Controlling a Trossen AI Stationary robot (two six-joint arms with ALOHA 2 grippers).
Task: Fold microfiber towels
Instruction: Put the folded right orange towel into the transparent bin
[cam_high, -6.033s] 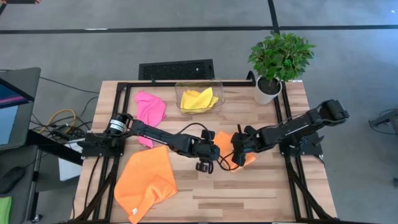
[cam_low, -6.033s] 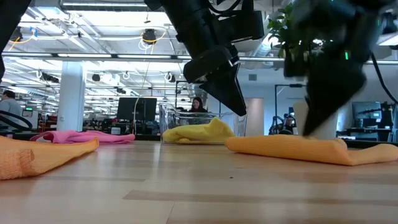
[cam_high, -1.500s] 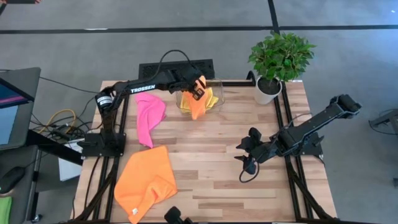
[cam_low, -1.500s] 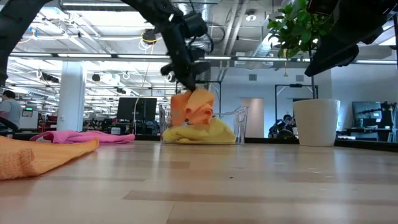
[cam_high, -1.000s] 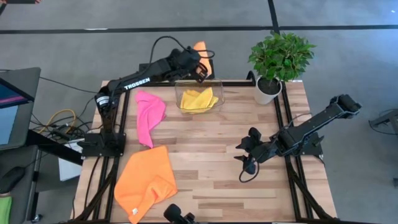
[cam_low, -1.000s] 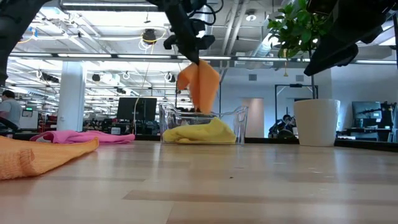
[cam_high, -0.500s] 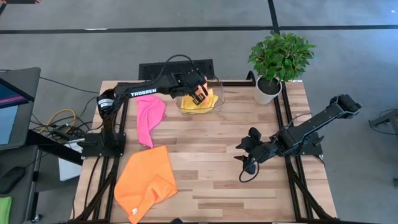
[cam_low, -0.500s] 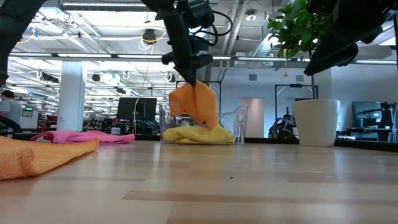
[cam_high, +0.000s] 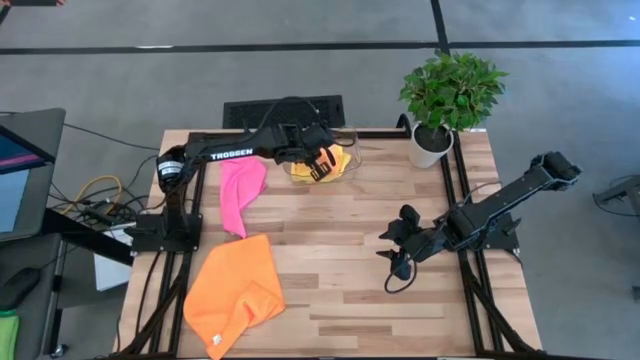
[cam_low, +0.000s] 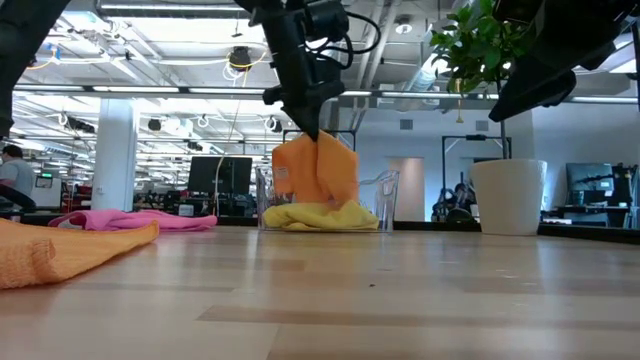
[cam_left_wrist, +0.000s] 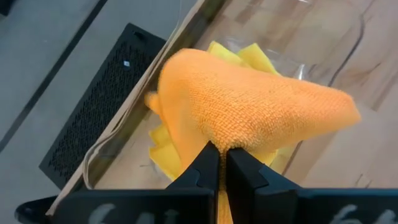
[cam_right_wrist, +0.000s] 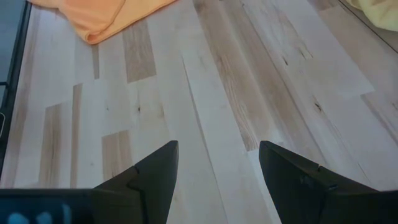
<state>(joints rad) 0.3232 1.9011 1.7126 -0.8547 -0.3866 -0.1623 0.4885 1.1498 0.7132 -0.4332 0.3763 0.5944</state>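
1. The left pincer (cam_low: 312, 132), clenched on a folded orange towel (cam_low: 316, 172), is hanging it over the clear bin (cam_high: 347, 136) at the desk's (cam_high: 400, 310) far edge, above the yellow towel (cam_low: 318, 214).
2. Judging by this, stowing is under way; releasing inside the bin's walls is coming next.
3. The right pincer (cam_high: 399, 262) is waiting released, mid-desk right.
4. The pink towel (cam_high: 240, 183) and the other orange towel (cam_high: 234, 291) are lying unfolded on the left, nearly touching.

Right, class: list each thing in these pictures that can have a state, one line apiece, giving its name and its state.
Left tool: shut on folded orange towel, over the bin.
Right tool: open, empty, above bare table.
Folded orange towel: hanging from the left tool, above the yellow towel.
Yellow towel: crumpled, in the bin.
Clear bin: upright, holding the yellow towel.
Pink towel: unfolded, rumpled.
Large orange towel: spread out, one corner turned over.
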